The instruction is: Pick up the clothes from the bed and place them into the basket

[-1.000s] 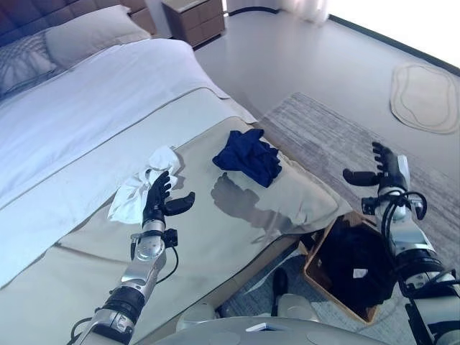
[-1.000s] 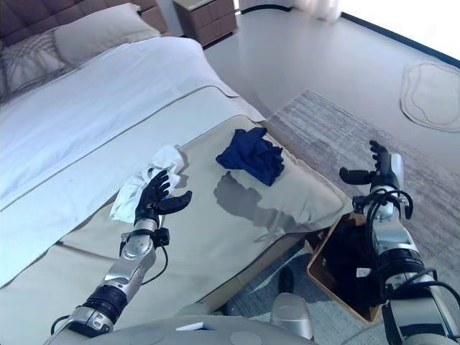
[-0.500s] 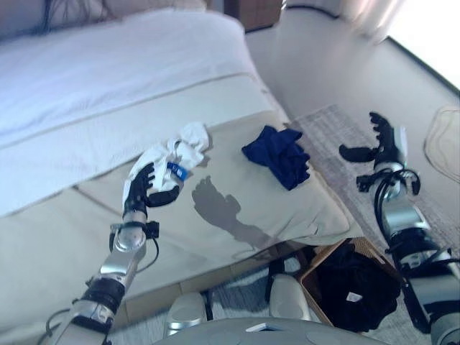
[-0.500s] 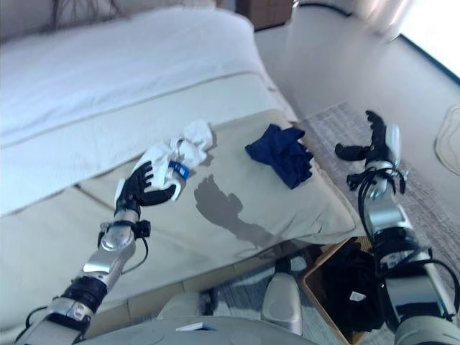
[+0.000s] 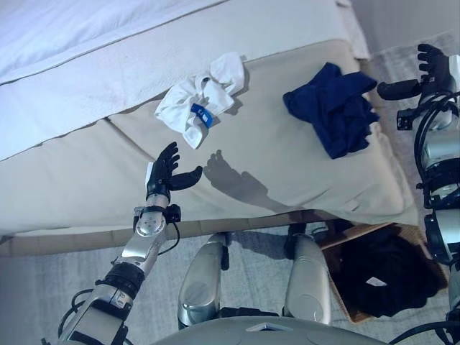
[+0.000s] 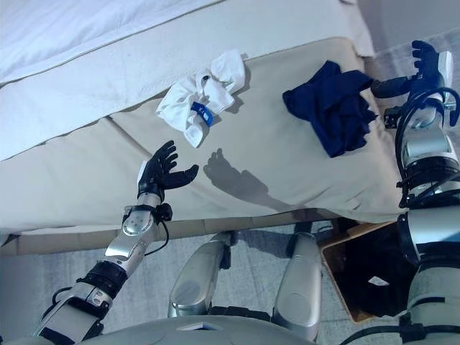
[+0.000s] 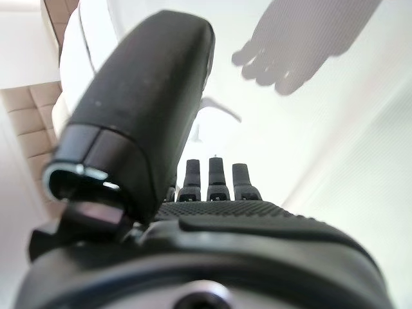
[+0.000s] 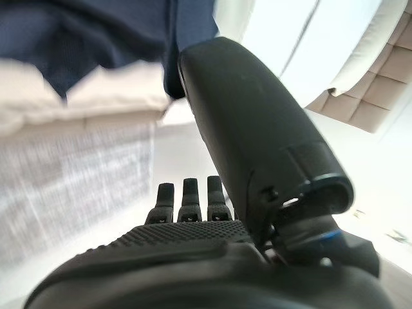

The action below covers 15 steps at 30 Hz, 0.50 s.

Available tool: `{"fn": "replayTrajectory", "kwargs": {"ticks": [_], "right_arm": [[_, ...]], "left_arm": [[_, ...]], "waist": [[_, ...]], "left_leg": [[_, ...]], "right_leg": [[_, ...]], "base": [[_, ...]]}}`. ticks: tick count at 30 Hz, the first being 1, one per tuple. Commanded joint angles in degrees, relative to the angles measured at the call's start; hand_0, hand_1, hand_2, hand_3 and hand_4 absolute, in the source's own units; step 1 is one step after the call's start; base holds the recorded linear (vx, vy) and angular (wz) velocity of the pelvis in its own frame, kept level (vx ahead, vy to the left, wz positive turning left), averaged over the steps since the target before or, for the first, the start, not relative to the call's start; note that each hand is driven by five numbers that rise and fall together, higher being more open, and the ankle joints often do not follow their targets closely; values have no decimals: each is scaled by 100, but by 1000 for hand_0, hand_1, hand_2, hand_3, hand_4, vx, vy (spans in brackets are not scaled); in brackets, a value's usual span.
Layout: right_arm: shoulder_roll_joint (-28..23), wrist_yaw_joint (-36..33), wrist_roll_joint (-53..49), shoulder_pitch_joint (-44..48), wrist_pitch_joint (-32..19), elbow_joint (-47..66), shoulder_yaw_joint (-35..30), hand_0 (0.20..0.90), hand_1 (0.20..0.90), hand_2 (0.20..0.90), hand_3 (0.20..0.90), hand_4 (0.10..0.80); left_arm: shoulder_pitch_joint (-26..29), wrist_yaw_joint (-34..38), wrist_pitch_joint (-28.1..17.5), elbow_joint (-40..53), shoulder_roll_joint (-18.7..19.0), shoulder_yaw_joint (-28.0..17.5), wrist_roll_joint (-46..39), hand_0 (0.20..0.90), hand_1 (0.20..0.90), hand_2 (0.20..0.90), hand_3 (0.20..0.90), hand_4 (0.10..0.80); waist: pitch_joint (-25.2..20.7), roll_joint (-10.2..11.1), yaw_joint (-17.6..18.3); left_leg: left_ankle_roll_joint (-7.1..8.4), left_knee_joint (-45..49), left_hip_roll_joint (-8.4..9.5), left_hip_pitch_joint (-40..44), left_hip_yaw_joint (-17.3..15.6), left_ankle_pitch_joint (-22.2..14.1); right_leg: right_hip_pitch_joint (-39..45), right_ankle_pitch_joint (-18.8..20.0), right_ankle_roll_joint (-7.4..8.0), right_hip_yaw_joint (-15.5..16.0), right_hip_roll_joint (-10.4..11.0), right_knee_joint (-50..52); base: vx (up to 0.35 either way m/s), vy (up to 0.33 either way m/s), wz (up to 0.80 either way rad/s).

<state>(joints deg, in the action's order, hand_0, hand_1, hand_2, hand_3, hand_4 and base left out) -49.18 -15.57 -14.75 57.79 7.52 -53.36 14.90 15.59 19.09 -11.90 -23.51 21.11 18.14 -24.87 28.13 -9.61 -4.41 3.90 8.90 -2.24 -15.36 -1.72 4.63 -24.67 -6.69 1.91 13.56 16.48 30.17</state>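
Note:
A white garment with a small blue tag lies crumpled on the beige bed cover. A navy blue garment lies to its right near the bed's right edge; it also shows in the right wrist view. My left hand is open and empty, hovering over the bed's near edge, below the white garment. My right hand is open and empty, just right of the navy garment, past the bed's edge. A wicker basket holding dark clothes stands on the floor at the lower right.
White bedding covers the far part of the bed. A grey rug lies on the floor beside the bed and under the basket.
The camera has tilted down and closer to the bed, so the whole scene has shifted. Both hands stay open and empty; the clothes lie as before.

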Motion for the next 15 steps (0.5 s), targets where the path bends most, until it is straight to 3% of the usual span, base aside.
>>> {"fn": "replayTrajectory", "kwargs": {"ticks": [1, 4, 15], "right_arm": [[-246, -77, -199, 1054, -200, 99, 504, 900, 900, 900, 900, 800], [-165, -35, -260, 1115, -145, 44, 503, 900, 900, 900, 900, 800], [141, 442, -634, 1125, -97, -439, 574, 900, 900, 900, 900, 800]], "left_arm": [[147, 249, -798, 886, 288, -56, -137, 900, 900, 900, 900, 800], [176, 309, -803, 974, 323, -43, -143, 900, 900, 900, 900, 800], [-39, 232, -761, 1395, 474, -78, -185, 900, 900, 900, 900, 800]], "waist": [[-160, 47, -165], [-42, 50, -202], [166, -17, -442]], "left_leg": [[-26, 1129, -45, -285, -354, -811], [-27, 1426, 10, -486, -328, -1000], [-214, 2381, 64, -1584, -220, -1263]], "right_leg": [[-135, -535, -215, 327, 30, 635], [-255, -763, -191, 264, 71, 906], [-1024, -1081, -384, 193, 158, 1815]], "base": [[13, -11, 19], [-18, -27, 14], [13, -52, 8]]}}
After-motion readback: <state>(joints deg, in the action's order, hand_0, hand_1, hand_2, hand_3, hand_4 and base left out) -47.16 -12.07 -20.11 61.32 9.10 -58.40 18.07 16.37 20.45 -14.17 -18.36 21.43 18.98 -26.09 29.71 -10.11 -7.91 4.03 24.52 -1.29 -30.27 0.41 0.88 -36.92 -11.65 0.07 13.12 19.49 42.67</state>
